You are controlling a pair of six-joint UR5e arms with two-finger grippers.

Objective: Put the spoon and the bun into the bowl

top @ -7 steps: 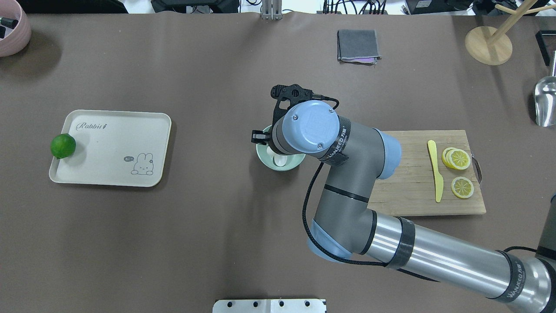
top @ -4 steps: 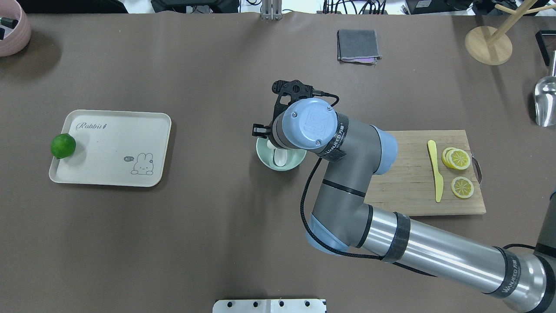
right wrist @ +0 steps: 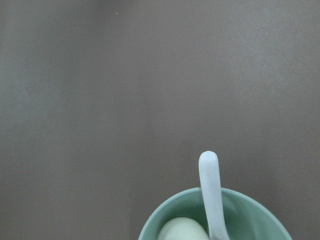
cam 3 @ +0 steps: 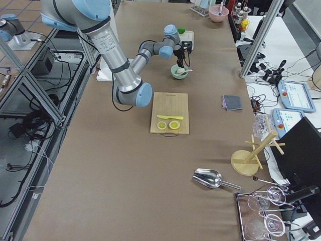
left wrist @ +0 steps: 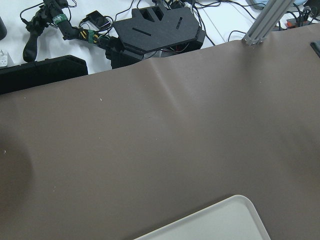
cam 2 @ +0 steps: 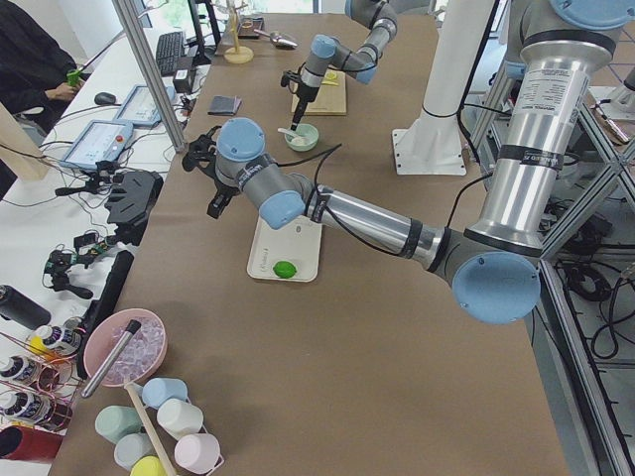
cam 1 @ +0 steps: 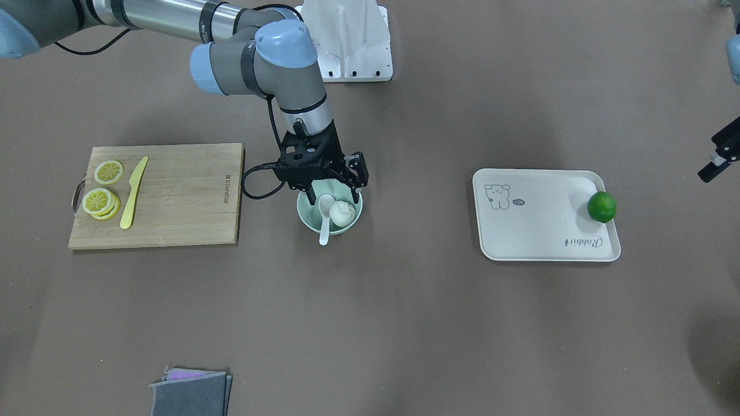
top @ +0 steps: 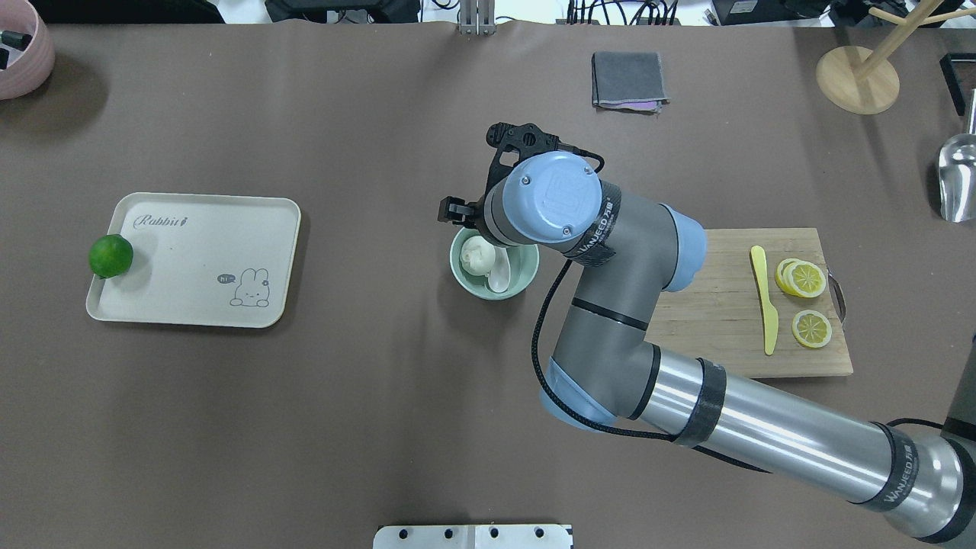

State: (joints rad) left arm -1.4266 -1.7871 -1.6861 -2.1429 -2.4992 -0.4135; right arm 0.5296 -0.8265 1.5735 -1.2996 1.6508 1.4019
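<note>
Exterior front-facing view: spoon (cam 1: 324, 222), bun (cam 1: 343, 214) sit in bowl (cam 1: 306, 218)

They lie side by side, the spoon handle overhanging the rim. Just above the bowl, the right gripper (cam 1: 333, 185) hangs spread and empty. The left gripper (cam 1: 718, 155) is well away; its jaws are parted.

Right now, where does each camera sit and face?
Front-facing: across table, facing robot; right arm above bowl.
Overhead: behind robot, looking down; right arm.
Exterior left: left table end; left arm near.
Exterior right: right table end; right arm near.
Left wrist: down at tray corner; no body.
Right wrist: down at spoon; no body.
Front-facing and overhead share the bun.
</note>
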